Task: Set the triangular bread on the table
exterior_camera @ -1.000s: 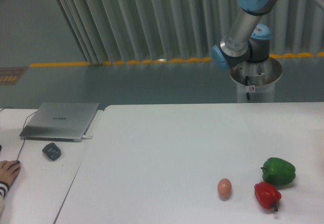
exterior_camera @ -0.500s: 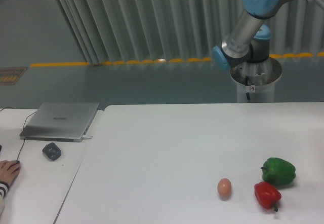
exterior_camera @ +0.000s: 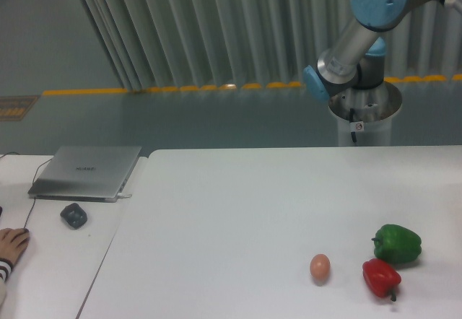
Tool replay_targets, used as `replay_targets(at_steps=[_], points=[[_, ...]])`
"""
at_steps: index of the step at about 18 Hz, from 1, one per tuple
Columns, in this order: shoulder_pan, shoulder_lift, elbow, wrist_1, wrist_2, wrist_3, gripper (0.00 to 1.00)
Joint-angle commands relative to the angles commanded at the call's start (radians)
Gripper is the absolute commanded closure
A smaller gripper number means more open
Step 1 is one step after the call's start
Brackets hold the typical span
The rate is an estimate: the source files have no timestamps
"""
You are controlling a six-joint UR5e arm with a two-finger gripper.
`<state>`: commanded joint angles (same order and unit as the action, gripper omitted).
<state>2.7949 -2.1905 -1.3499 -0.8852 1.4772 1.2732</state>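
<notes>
Three smooth, rounded items lie at the lower right of the frame on the white, matte worktop (exterior_camera: pixel 238 211): a glossy green pepper (exterior_camera: pixel 397 244), a glossy red pepper (exterior_camera: pixel 381 278) just below it, and a small brown egg (exterior_camera: pixel 320 267) left of the red one. The triangular bread is not in view. At left, a separate white desk (exterior_camera: pixel 50 261) carries a closed silver laptop (exterior_camera: pixel 86 172), a dark mouse (exterior_camera: pixel 73 215) and a person's hand (exterior_camera: pixel 12 245). Behind are pleated grey curtains (exterior_camera: pixel 216 27) and a grey floor with a yellow line (exterior_camera: pixel 173 88). The arm (exterior_camera: pixel 361 30), grey tubing with blue joint caps, bends at the upper right; its end effector lies outside the frame.
</notes>
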Motion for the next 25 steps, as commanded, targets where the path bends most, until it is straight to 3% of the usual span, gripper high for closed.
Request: replay_targets(at_steps=[11,15,25], points=[[0.015,-0.012,0.005,0.003,0.005,0.002,0.02],[0.011,-0.005,0.002,0.0,0.006,-0.005,0.36],[0.008,0.001,-0.005,-0.006,0.006,-0.012,0.68]])
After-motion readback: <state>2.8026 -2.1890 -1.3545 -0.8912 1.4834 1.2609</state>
